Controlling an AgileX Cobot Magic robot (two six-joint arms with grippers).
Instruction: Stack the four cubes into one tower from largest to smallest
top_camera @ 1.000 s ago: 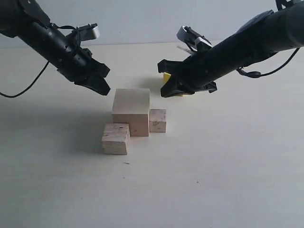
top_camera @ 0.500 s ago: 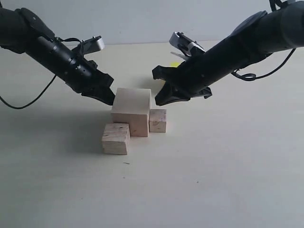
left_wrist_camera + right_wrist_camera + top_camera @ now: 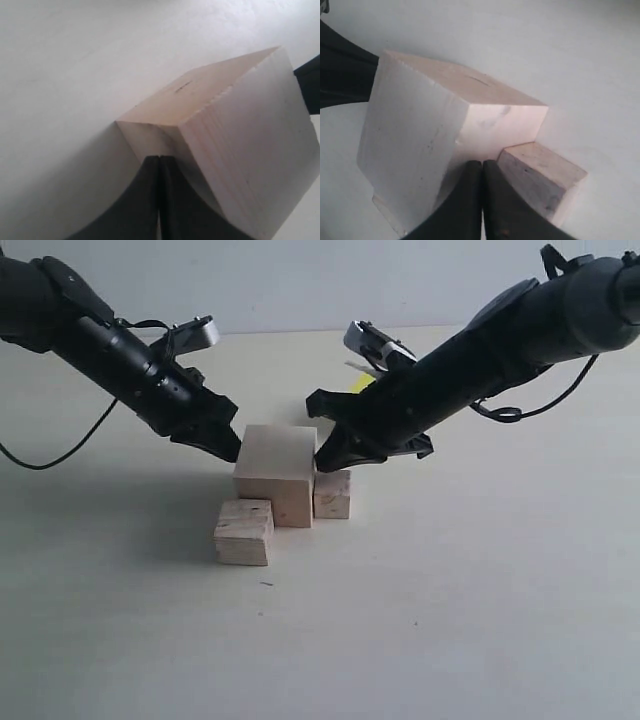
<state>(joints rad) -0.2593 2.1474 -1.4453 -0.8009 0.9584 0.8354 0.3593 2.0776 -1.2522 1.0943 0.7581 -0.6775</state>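
Note:
The large pale wood cube (image 3: pixel 275 472) stands on the table, with the medium wood cube (image 3: pixel 243 532) in front of it at its left and the small wood cube (image 3: pixel 332 494) against its right side. Only a sliver of the yellow cube (image 3: pixel 361 384) shows behind the right arm. My left gripper (image 3: pixel 230 450) is shut and empty, its tip at the large cube's upper left edge (image 3: pixel 235 140). My right gripper (image 3: pixel 322 462) is shut and empty too. Its tip (image 3: pixel 481 164) sits in the corner between the large cube (image 3: pixel 420 140) and the small cube (image 3: pixel 540 175).
The pale table (image 3: pixel 450 620) stretches wide in front of and beside the cubes. The left arm (image 3: pixel 110 340) and the right arm (image 3: pixel 500 340) slope down to the large cube from either side. A black cable (image 3: pixel 60 430) hangs from the left arm.
My right gripper has moved left and down to the large cube's right side, covering most of the yellow cube. My left gripper came right to the cube's left edge, then held still.

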